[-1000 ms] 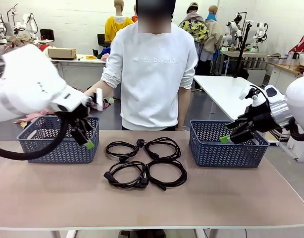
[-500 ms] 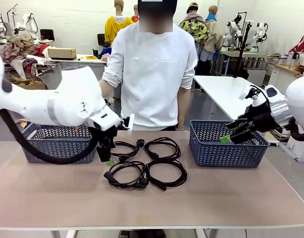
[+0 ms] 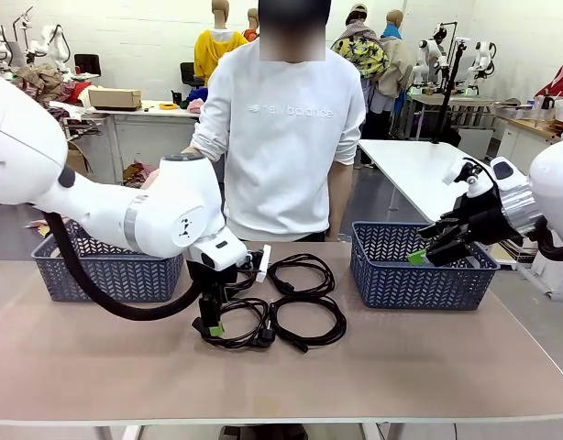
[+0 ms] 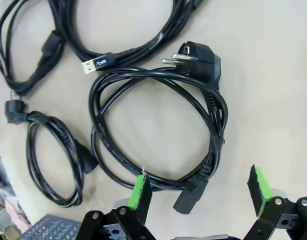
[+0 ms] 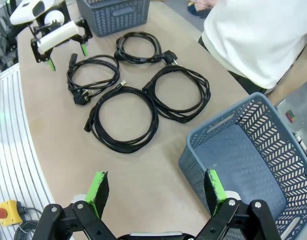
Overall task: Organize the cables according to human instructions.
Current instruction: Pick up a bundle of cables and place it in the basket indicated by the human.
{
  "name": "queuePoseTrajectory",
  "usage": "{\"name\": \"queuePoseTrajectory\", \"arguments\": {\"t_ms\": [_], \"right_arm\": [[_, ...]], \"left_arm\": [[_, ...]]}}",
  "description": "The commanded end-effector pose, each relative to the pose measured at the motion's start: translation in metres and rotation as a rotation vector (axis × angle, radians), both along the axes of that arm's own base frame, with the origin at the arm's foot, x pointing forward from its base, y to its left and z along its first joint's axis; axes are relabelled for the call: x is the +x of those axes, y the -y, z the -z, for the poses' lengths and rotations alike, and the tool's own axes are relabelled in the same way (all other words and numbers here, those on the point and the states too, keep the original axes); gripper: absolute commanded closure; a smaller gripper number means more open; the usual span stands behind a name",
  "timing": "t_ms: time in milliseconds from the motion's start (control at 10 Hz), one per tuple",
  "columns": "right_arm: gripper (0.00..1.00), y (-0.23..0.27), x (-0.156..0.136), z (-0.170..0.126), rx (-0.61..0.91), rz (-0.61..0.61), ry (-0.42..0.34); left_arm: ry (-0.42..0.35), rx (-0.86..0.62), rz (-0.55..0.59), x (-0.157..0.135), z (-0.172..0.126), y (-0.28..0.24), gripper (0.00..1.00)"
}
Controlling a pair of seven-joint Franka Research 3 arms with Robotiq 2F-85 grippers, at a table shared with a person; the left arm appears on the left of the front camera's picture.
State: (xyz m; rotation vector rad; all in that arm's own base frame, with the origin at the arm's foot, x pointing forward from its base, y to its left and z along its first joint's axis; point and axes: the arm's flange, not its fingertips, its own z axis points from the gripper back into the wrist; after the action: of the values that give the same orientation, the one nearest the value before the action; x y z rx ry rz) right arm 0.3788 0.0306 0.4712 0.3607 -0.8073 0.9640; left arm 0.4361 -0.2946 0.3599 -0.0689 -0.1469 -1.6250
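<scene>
Front view: left jaws now over cables (image 3: 302, 295)

- four cables (image 3: 304, 295) lie two by two in the middle of the tabletop (image 3: 401, 376), each coil just beside the next.
- left basket (image 3: 107, 275) stands at the far left, right basket (image 3: 419, 284) at the far right, with the cables between them.
- left hand (image 3: 211, 327) hangs over the near-left cable (image 3: 261, 338).
- right hand (image 3: 428, 249) hangs above the right basket.
- person (image 3: 281, 137) stands behind the far edge.

Cables (image 4: 97, 131) on a tan table (image 3: 428, 367)
Four black coils lie mid-table, between the left basket (image 3: 89, 275) and the right basket (image 3: 419, 280).
</scene>
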Motion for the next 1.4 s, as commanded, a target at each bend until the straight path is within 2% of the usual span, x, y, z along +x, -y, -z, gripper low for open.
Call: {"name": "queuePoseTrajectory", "arguments": {"t_ms": [0, 500, 1300], "right_arm": [[0.00, 0.001, 0.004, 0.002, 0.015, -0.021, 0.016], [0.00, 0.001, 0.004, 0.002, 0.015, -0.021, 0.016], [0.00, 0.001, 0.004, 0.002, 0.015, -0.021, 0.016]], "left_arm": [[-0.017, 0.033, 0.009, 0.002, 0.004, 0.001, 0.00], [-0.048, 0.029, 0.079, -0.019, 0.021, 0.002, 0.00], [0.009, 0.023, 0.090, -0.027, 0.044, 0.010, 0.00]]}}
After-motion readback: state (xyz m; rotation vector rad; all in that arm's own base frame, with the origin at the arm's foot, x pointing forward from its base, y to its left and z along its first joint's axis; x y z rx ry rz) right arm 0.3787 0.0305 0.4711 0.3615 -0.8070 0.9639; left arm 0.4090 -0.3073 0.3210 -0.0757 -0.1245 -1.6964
